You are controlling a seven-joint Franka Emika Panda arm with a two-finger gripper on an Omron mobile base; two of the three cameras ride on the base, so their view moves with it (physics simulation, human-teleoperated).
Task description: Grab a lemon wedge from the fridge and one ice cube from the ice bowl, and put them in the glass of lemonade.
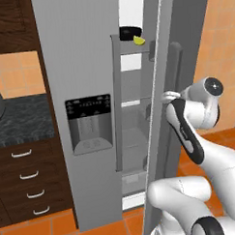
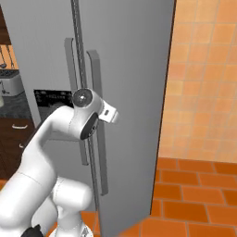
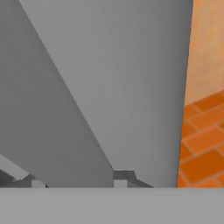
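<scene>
Lemon wedge (image 1: 139,40) is sitting high up inside the fridge (image 1: 83,67), on an upper shelf just beside a small black bowl (image 1: 130,32), so the first pickup is not yet done.

Nearest the base, the white arm is rising and bending toward the right-hand fridge door (image 1: 160,117), which is standing partly open. In the left base view the hand is reaching in at the door's long vertical handle (image 1: 175,73); the gripper (image 3: 78,178) is showing its two dark tips in the hand view, set narrowly apart on either side of that grey bar. Whether they are actually pinching the bar, I cannot tell.

Farther in, shelves are showing through the gap, the wedge well above the hand. Far left, a dark stone counter (image 1: 20,119) is running over wooden drawers.

By my reckoning the job is barely starting: door opening underway, with wedge, ice cube and both drops into the lemonade left.
</scene>
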